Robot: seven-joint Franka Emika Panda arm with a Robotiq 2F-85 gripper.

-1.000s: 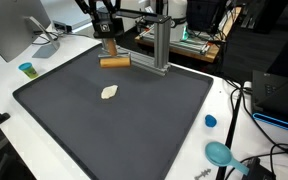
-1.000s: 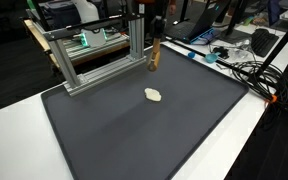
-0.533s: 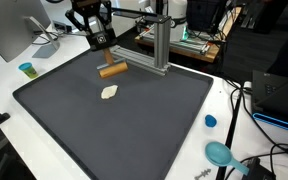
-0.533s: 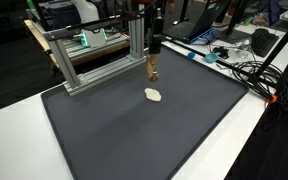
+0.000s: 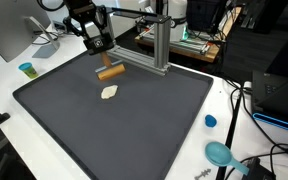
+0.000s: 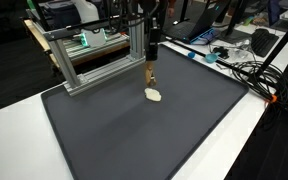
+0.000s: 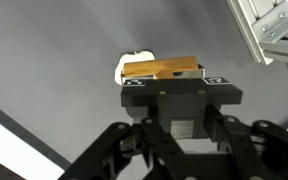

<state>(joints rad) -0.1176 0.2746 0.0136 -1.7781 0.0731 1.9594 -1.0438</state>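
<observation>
My gripper [image 5: 95,37] is shut on a brown wooden roller [image 5: 110,72], which hangs a little above the dark grey mat [image 5: 134,135]. A small cream-coloured piece [image 5: 109,92] lies on the mat just below and in front of the roller. From another side, in an exterior view, the gripper [image 6: 152,58] holds the roller [image 6: 151,73] nearly straight above the cream piece [image 6: 154,95]. In the wrist view the roller [image 7: 162,68] sits crosswise at the gripper [image 7: 174,79], and the cream piece [image 7: 132,58] peeks out behind its left end.
An aluminium frame [image 5: 156,48] stands at the mat's far edge, close behind the arm. A small blue cup [image 5: 26,69] and a monitor [image 5: 9,30] are off the mat on one side. A blue cap [image 5: 210,121], a teal object [image 5: 220,153] and cables [image 6: 246,68] lie on the other.
The gripper has carried the wooden roller away from the aluminium frame and lower, to just over the cream piece. The grip on the roller is unchanged.
</observation>
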